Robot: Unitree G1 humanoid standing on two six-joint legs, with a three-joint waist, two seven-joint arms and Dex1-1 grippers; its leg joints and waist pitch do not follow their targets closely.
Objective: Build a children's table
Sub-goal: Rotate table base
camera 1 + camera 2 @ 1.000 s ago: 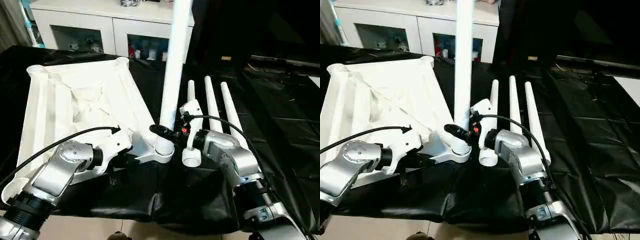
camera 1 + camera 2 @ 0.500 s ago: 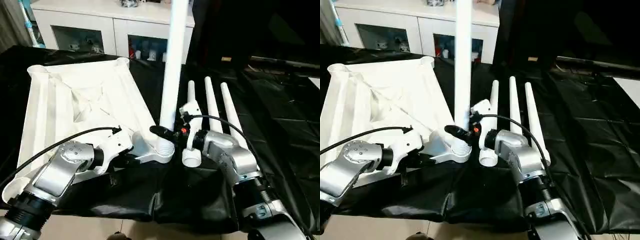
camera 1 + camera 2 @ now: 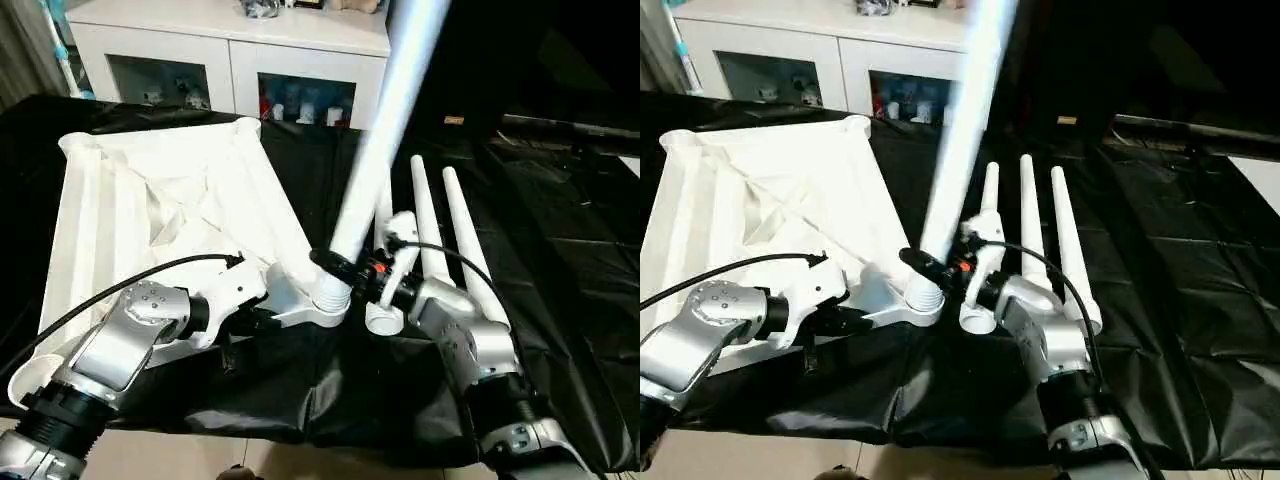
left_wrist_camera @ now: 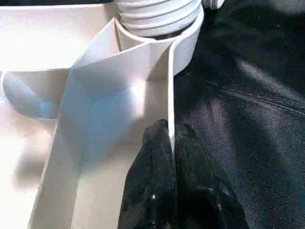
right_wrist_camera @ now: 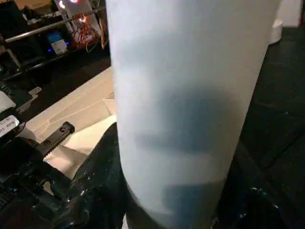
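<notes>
The white tabletop [image 3: 160, 200] lies underside up on the black cloth, its ribs showing. My left gripper [image 4: 170, 129] is shut on its thin rim, just beside the near right corner socket [image 3: 325, 300]. A long white leg [image 3: 385, 130] stands with its threaded end in that socket and leans with its top to the right. My right gripper [image 3: 345, 268] is shut on this leg just above the socket, a black finger [image 5: 95, 186] on either side. Three more legs [image 3: 1028, 220] lie side by side to the right of the socket.
A white cabinet with glass doors [image 3: 230, 50] stands behind the work table. Black cloth [image 3: 560, 260] covers the table to the right and hangs over its front edge, with the floor [image 3: 200, 460] showing below. My right forearm lies across the loose legs' near ends.
The held leg stood nearly upright and now leans with its top to the right. My right wrist has shifted a little with it. The left gripper keeps its hold on the rim.
</notes>
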